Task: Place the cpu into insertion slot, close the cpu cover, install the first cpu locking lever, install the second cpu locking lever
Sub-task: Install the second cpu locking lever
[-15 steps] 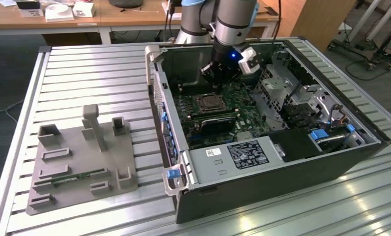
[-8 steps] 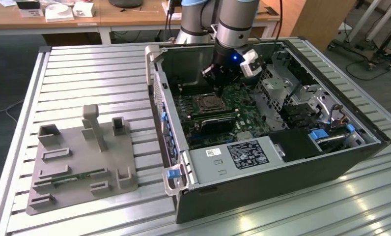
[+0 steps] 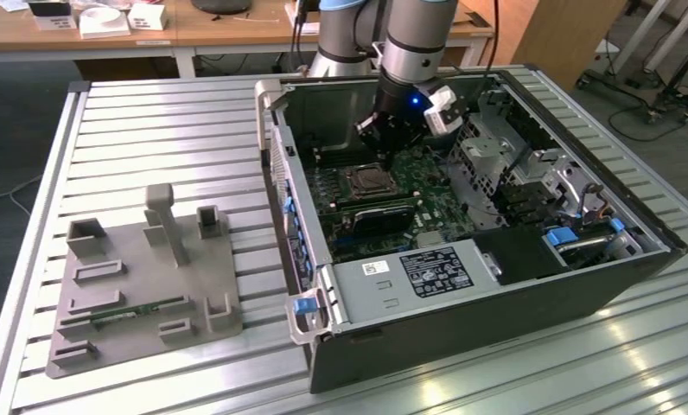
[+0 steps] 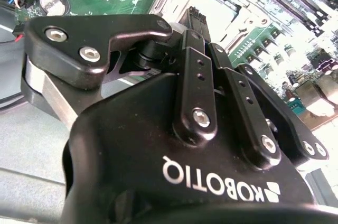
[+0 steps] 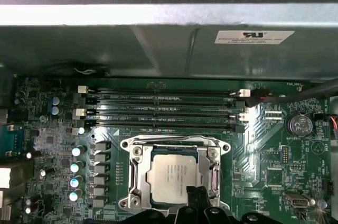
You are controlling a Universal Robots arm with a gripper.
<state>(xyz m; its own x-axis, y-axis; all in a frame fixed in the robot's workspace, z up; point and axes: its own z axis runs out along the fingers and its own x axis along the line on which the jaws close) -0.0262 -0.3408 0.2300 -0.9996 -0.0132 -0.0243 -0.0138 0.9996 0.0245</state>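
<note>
We see the cpu [image 5: 173, 177] seated in the slot [image 5: 138, 176] with the cover [image 5: 214, 156] down around it, our claw [image 5: 196, 198] (shut and empty) just beside, so any lever press should stay low and square.

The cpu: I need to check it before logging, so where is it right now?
The cpu sits in the insertion slot on the green board, framed by the cpu cover, beside the long memory slots, with the hand at its edge in the first wrist view.
</note>
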